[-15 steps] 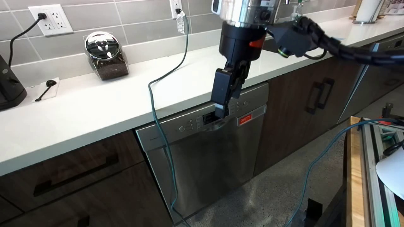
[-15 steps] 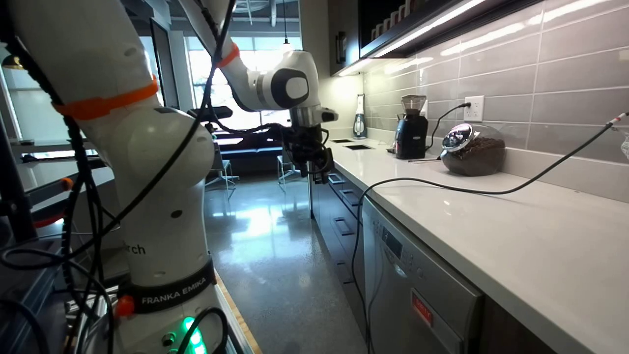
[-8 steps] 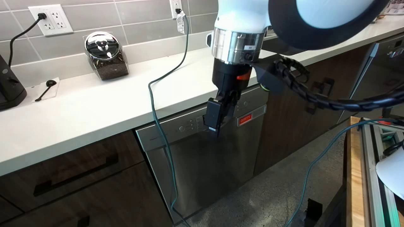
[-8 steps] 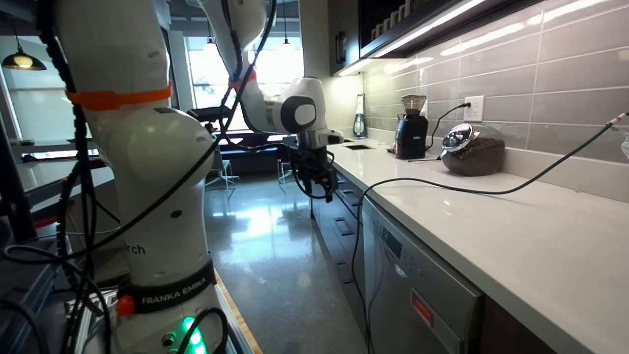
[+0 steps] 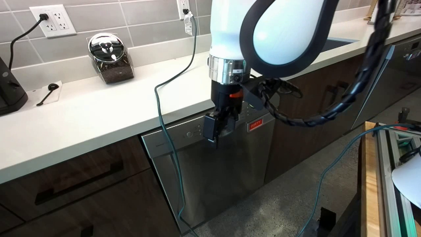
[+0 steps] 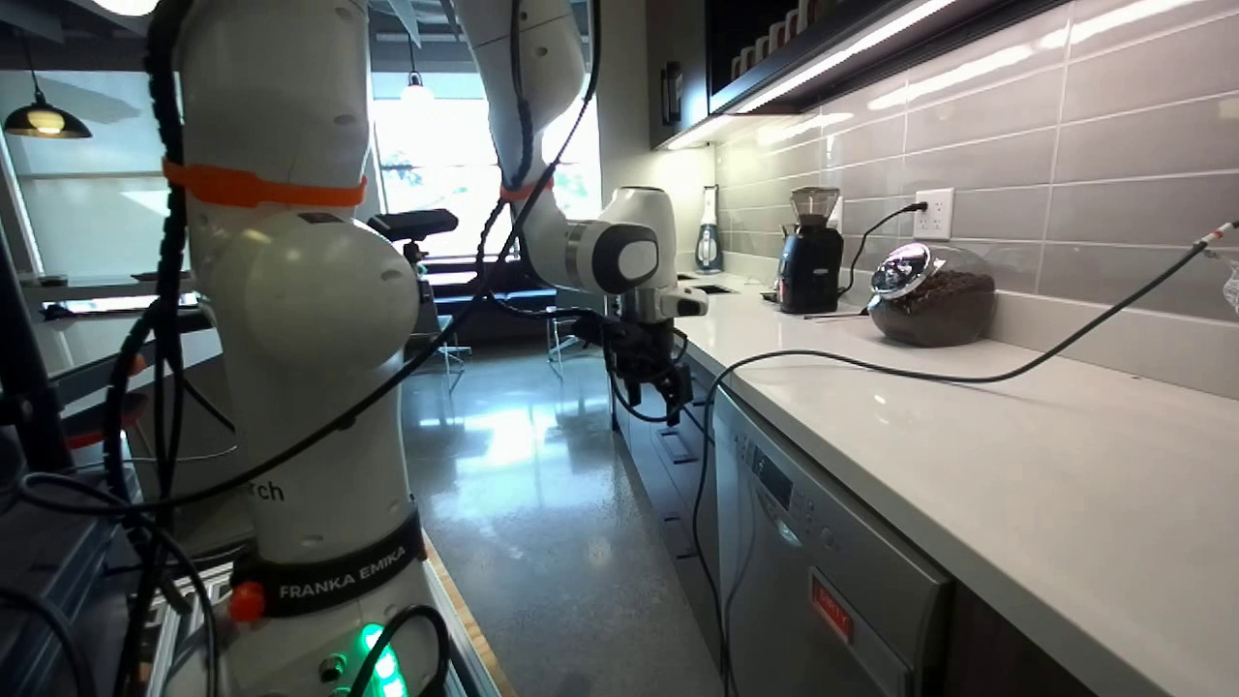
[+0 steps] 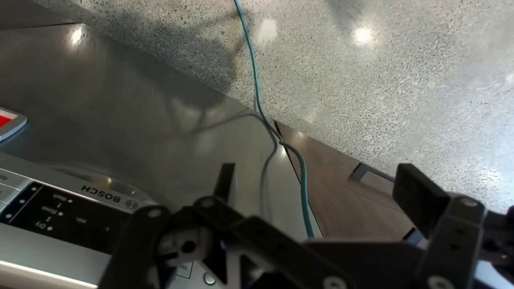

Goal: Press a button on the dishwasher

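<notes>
The dishwasher (image 5: 223, 174) has a brushed steel front and a control strip along its top, below the counter. It also shows in an exterior view (image 6: 813, 571). In the wrist view the dishwasher (image 7: 168, 116) fills the left side, with a dark display (image 7: 60, 214) and a round button (image 7: 209, 278) partly behind the gripper. A round button (image 5: 189, 134) shows left of my gripper (image 5: 217, 136). My gripper points down in front of the control strip and covers the display there. In the wrist view my gripper (image 7: 315, 176) is open, its fingers apart with nothing between them.
A teal cable (image 5: 172, 148) hangs over the counter edge and down the dishwasher's left side; it shows between the fingers in the wrist view (image 7: 304, 192). The white counter (image 5: 98, 115) overhangs the front. A glass jar (image 5: 113, 65) stands on it. Drawer handles (image 5: 79, 182) stick out at left.
My arm has moved down and leftward along the dishwasher front in an exterior view, and down and to the right in an exterior view. The dishwasher and cable hanging on it have not moved.
</notes>
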